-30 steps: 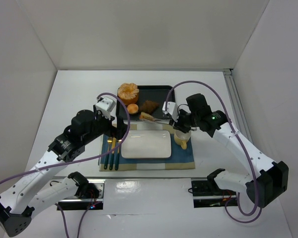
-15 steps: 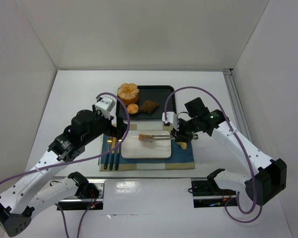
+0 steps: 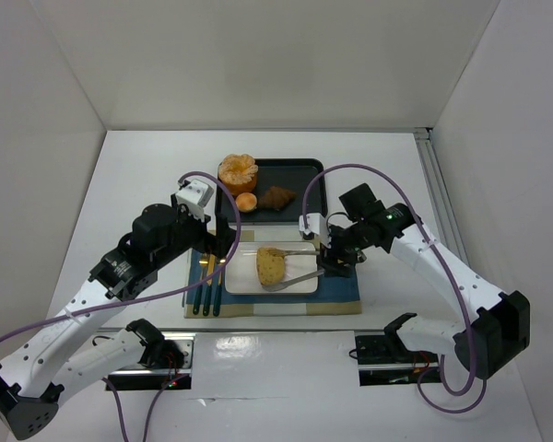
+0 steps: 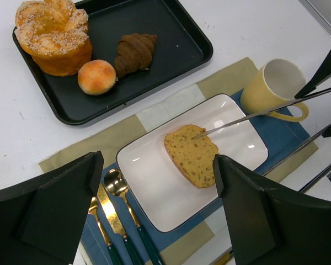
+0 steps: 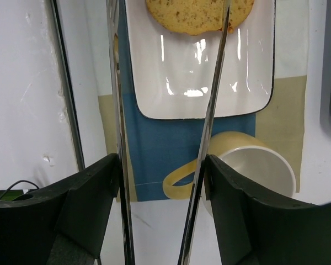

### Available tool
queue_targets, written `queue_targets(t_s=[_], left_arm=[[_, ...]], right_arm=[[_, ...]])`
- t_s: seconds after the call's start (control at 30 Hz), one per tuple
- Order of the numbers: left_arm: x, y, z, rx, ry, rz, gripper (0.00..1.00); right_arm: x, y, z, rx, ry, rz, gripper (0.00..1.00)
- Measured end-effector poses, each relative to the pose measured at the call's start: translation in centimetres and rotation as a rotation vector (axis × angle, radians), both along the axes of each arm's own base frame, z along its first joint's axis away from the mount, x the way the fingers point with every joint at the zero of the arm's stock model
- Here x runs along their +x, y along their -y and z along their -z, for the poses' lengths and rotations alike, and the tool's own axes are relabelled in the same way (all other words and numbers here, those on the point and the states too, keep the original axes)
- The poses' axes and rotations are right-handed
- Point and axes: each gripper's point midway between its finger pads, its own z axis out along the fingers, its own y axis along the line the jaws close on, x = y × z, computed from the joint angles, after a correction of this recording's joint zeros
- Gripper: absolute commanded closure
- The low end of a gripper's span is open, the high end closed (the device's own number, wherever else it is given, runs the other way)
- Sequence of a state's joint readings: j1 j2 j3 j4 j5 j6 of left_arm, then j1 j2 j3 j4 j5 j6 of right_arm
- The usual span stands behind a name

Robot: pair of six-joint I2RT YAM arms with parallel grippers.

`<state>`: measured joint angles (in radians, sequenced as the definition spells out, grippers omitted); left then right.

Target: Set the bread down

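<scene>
1. top external view: a blue and tan placemat (image 3: 341, 293) sits near the arm bases.
2. black tray (image 3: 295, 170) at the mat's 12 o'clock, pastries on it.
3. white plate (image 3: 242, 276) on the mat, yellow mug (image 4: 273, 83) at its 3 o'clock, cutlery (image 4: 115, 185) at 9.
4. left gripper (image 4: 157, 165) hangs over the plate's 9 o'clock edge, fingers wide apart, holding nothing.
5. right gripper (image 5: 161, 163) clamps metal tongs (image 4: 254, 115), whose arms are sprung apart.
6. bread (image 3: 271, 266) slice lies flat mid-plate, one tong tip resting on it.

White arm links (image 3: 74, 320), black joints (image 3: 152, 228), purple cables (image 3: 350, 167), green light (image 3: 387, 217) on right forearm.
</scene>
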<state>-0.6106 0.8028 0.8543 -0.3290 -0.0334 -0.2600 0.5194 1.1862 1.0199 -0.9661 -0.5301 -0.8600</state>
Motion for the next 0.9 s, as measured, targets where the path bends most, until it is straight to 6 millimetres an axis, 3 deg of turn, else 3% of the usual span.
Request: queue_targets(t_s=[0.27,0.5,0.67,0.9], left_arm=[[0.1,-0.1,0.0,0.001,0.001,-0.005,0.00],[0.2,-0.3,0.0,0.005,0.004,-0.018,0.00],[0.2,-0.4,0.3,0.009,0.001,-0.021,0.00],[0.1,-0.4,0.3,0.009,0.001,-0.021,0.00]], right_arm=[[0.7,-0.6,-2.0,0.044,0.058,-0.002,0.31],[3.7,-1.9,-4.7,0.115,0.175,0.025,0.34],[7.7,-1.5,-4.2,0.109,0.226,0.111,0.34],[13.6,-0.4,-1.9,0.062,0.243,0.236,0.34]])
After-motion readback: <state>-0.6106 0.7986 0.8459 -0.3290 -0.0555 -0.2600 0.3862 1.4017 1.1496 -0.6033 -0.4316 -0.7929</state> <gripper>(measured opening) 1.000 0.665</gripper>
